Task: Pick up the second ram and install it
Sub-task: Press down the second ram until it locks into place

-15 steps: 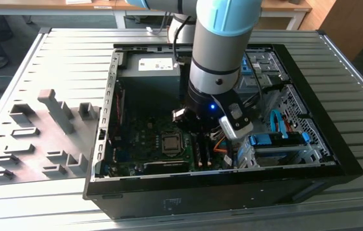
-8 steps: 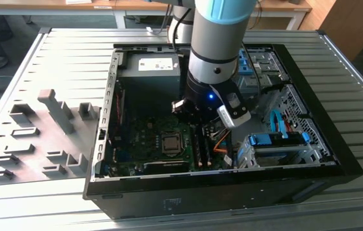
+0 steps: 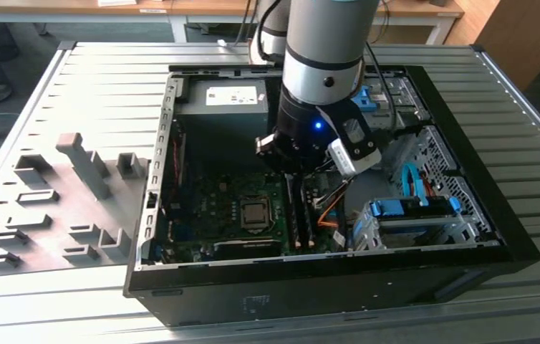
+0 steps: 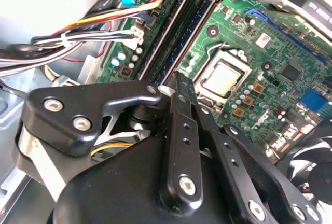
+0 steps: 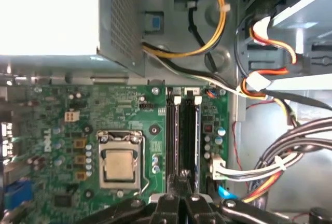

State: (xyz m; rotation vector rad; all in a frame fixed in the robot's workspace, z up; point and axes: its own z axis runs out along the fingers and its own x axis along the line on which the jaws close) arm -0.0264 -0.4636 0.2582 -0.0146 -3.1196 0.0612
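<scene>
you're looking at an open computer case (image 3: 461,236) lying on the slatted metal table (image 3: 107,79), with the arm reaching straight down into it. in the exterior view the tool (image 3: 294,175) sits low over the motherboard (image 3: 227,215), just above the far end of the two long memory slots that run beside the processor socket (image 3: 253,213). in both wrist views its fingers (image 4: 179,130) are drawn together with almost no gap, tips pointing at the near end of the slots; whether anything is pinched between them, you cannot tell. in the first wrist view the fingers (image 5: 179,203) line up with the slot nearer the socket. two dark sticks stand in the slots side by side, each with a white latch at its far end. the second ram (image 5: 173,136) looks to be the one right under the tool tips, though which of the two is which is not certain from here; the look-alike stick (image 5: 190,136) lies just beside it, on the side of the loose cable bundle (image 5: 290,146). at the exterior view's left, gray fixture blocks (image 3: 79,165) stand on the table, right beside the case. blue-tabbed drive bays (image 3: 413,211) sit at the exterior view's right inside the case.
</scene>
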